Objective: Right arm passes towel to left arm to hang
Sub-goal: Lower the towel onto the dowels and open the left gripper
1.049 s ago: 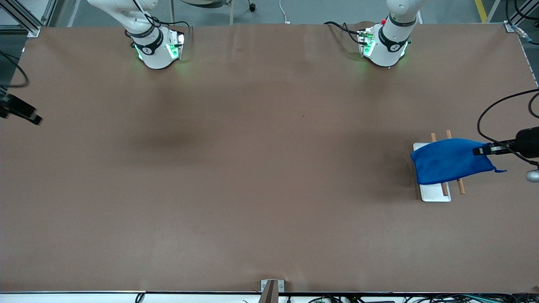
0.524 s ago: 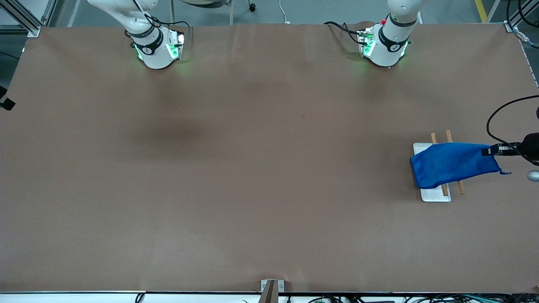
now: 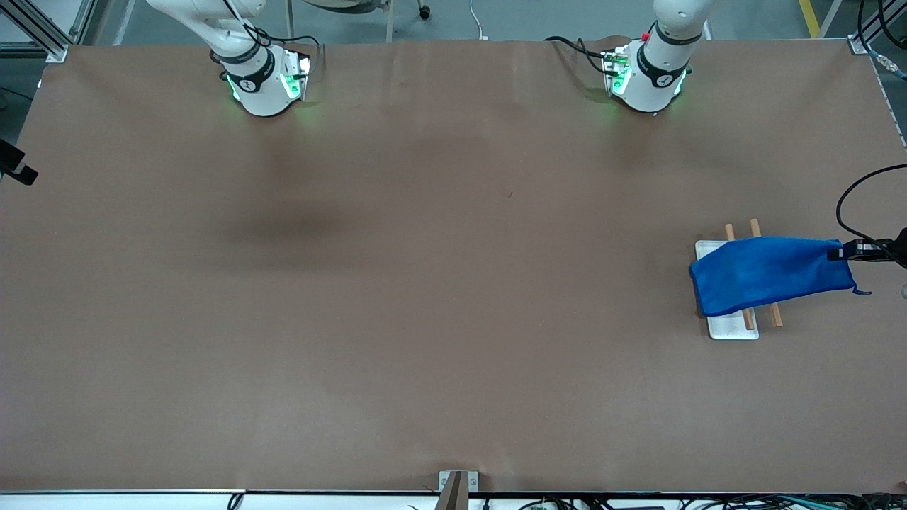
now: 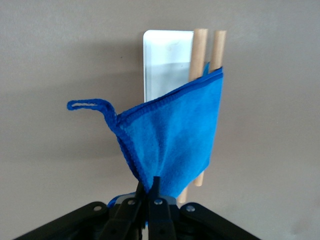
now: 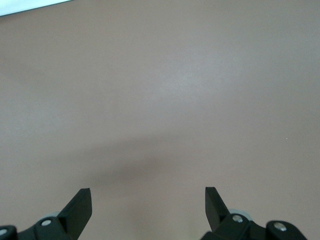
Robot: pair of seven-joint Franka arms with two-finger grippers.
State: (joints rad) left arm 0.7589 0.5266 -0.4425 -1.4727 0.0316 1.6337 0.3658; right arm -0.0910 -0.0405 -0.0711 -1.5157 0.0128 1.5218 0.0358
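The blue towel (image 3: pixel 772 273) lies draped over two wooden rods (image 3: pixel 775 314) of a small rack with a white base (image 3: pixel 733 327), toward the left arm's end of the table. My left gripper (image 3: pixel 844 250) is shut on the towel's corner, just past the rack toward that end. In the left wrist view the towel (image 4: pixel 175 135) fans out from my left gripper (image 4: pixel 149 186), and its loop (image 4: pixel 87 105) hangs free to one side. My right gripper (image 5: pixel 147 195) stands open with nothing in it over bare table at the right arm's end. Only a black tip of it (image 3: pixel 15 166) shows in the front view.
The brown table (image 3: pixel 453 283) stretches between the two arm bases (image 3: pixel 266 81) (image 3: pixel 645 78). A black cable (image 3: pixel 854 198) loops above the left gripper. A small metal bracket (image 3: pixel 457 485) sits at the table's edge nearest the front camera.
My left gripper has moved toward the left arm's end of the table, drawing the towel along over the rods. My right gripper has withdrawn almost out of the front view.
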